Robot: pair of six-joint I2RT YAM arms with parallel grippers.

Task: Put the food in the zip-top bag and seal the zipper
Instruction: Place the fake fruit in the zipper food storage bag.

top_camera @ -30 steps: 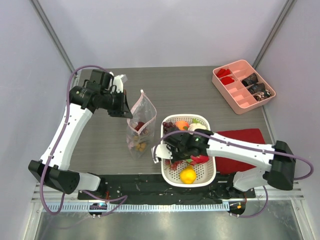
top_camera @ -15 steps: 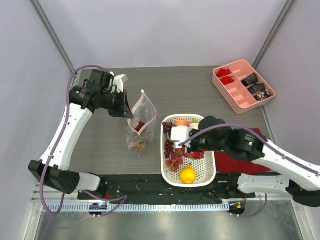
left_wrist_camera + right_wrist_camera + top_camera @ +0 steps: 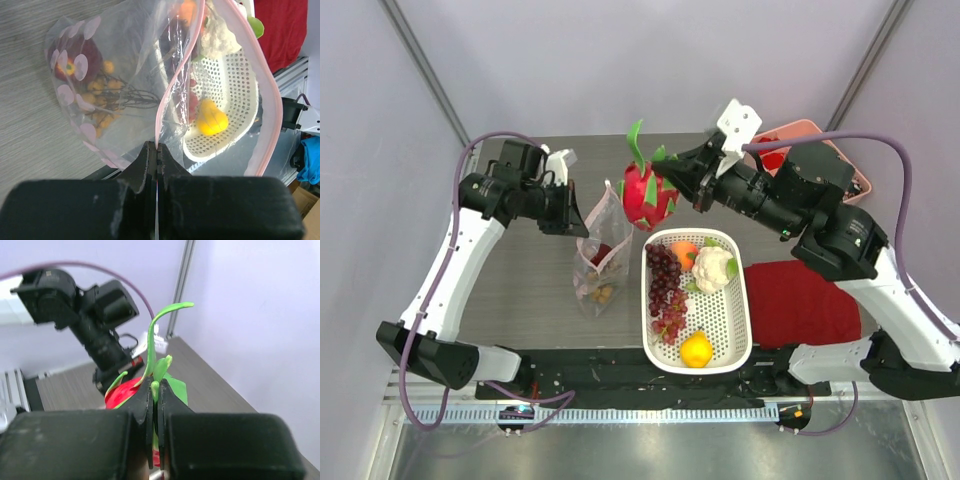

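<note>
The zip-top bag (image 3: 601, 250) stands open left of the white basket, with a dark red fruit (image 3: 72, 62) and small yellow pieces inside. My left gripper (image 3: 572, 217) is shut on the bag's pink-edged mouth strip (image 3: 165, 107), holding it up. My right gripper (image 3: 692, 185) is shut on a green leaf of the pink dragon fruit (image 3: 648, 193) and holds it in the air, above and just right of the bag's mouth. The dragon fruit also shows in the right wrist view (image 3: 122, 392). In the basket lie purple grapes (image 3: 665, 285), an orange (image 3: 684, 249), a white cauliflower (image 3: 712, 268) and a yellow lemon (image 3: 696, 350).
The white perforated basket (image 3: 735, 335) sits at the table's front middle. A folded red cloth (image 3: 800, 300) lies right of it. A pink divided tray (image 3: 800, 205) stands at the back right, partly hidden by my right arm.
My right gripper has lifted the dragon fruit out of the basket and carried it up and back-left, over toward the bag's mouth. The left gripper and the bag have stayed put.
</note>
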